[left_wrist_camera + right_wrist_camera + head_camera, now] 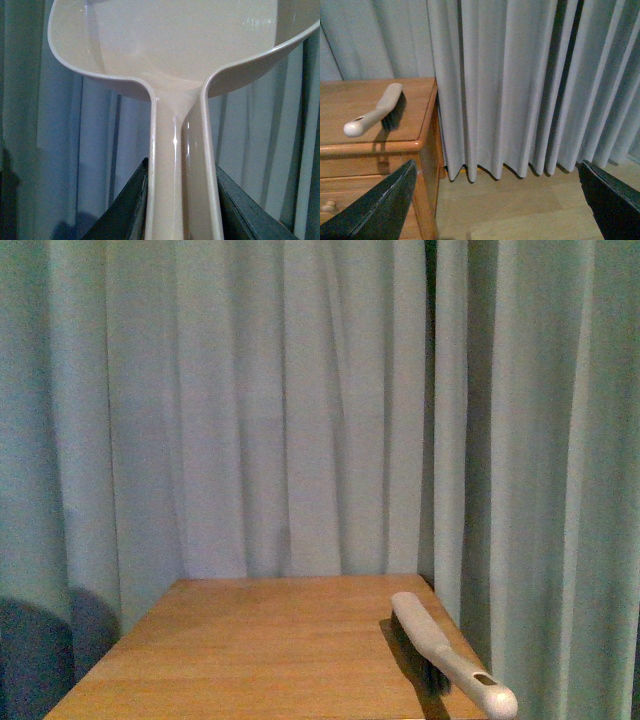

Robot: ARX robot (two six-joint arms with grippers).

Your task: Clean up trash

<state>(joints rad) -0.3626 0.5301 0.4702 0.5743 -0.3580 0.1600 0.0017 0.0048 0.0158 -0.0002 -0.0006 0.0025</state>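
My left gripper point(182, 200) is shut on the handle of the pinkish dustpan point(170, 45), which fills the left wrist view, held up in front of the grey curtain. No trash shows in the pan or anywhere else in view. My right gripper point(497, 200) is open and empty, off the table's right side over the wooden floor. A white hand brush with dark bristles point(447, 652) lies on the wooden table point(260, 640) near its right edge. The brush also shows in the right wrist view point(377, 111). Neither arm shows in the front view.
A pale grey curtain point(300, 410) hangs behind and to the right of the table, down to the floor point(520, 200). The table has drawers with a knob point(327, 206) below its top. Dark rounded shadows fall on the curtain at the table's left.
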